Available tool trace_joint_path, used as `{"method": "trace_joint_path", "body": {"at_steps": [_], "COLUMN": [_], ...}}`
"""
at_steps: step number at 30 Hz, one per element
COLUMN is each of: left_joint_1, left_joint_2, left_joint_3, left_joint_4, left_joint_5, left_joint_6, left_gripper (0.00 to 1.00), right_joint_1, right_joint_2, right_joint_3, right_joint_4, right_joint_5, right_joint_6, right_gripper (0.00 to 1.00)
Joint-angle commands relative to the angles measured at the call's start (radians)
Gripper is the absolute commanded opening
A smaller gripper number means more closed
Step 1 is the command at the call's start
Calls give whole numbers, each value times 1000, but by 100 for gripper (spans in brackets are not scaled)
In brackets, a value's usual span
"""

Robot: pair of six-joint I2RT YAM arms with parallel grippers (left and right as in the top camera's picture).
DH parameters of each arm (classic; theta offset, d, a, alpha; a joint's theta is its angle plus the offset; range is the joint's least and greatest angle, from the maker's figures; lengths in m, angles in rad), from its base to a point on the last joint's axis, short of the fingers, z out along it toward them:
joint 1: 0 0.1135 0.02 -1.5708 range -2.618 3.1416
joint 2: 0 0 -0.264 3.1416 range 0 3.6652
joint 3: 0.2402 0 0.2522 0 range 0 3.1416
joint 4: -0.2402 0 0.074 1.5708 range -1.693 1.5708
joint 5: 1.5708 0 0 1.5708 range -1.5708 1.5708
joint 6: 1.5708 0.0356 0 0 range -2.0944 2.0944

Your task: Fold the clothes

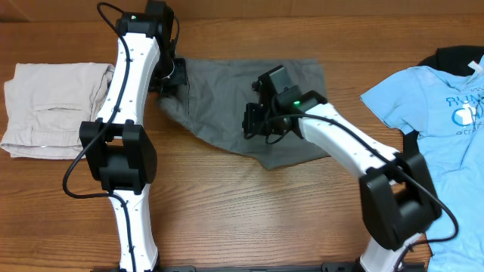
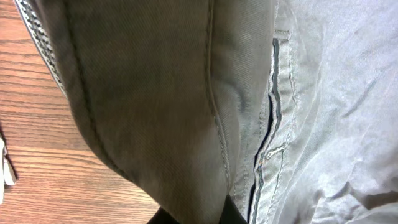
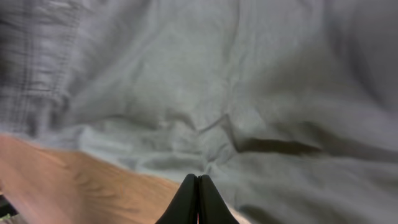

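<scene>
Grey shorts lie spread mid-table, top half of the overhead view, btwn the two arms. L gripper sits at the shorts' left edge. In the left wrist view a dark fold of the cloth hangs right in front of the lens and runs down into the finger tips at the bottom, so we read it as clamped on that edge, w/ the fold lifted off the wood. A zip or pocket seam shows to the right of the fold.

R gripper is over the shorts' middle, near the lower hem. Its fingers are pressed together w/ no gap, tips in the air above the cloth. Whether any cloth is caught btwn them we can't tell.

Edges & room: a folded beige garment lies far left, apart from the shorts. A blue t-shirt lies far right on a black garment, also apart. Bare table runs along the near side below the hem.

Pose: L arm reaches from the near edge straight up the table, wrist turned in toward the cloth. R arm comes from the near right corner, forearm slanting up-left, wrist bent down over the shorts.
</scene>
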Motion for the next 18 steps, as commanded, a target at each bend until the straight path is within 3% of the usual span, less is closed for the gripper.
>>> {"method": "trace_joint_path", "body": {"at_steps": [1,8,18], "left_joint_1": [-13,-13,-13], "left_joint_2": [-49,-49,-49], "left_joint_3": [32,32,32], "left_joint_4": [-3,0,1], "left_joint_5": [-10,-10,-10], "left_joint_6": [23,23,23], "left_gripper": [6,6,6], "right_joint_1": [18,60,-4], "right_joint_2": [77,197,145], "right_joint_3": [-6,-6,124], "right_joint_4": [19,89,29], "right_joint_5": [16,-39,-110], "right_joint_6": [33,47,-14], "right_gripper": [4,4,4]}}
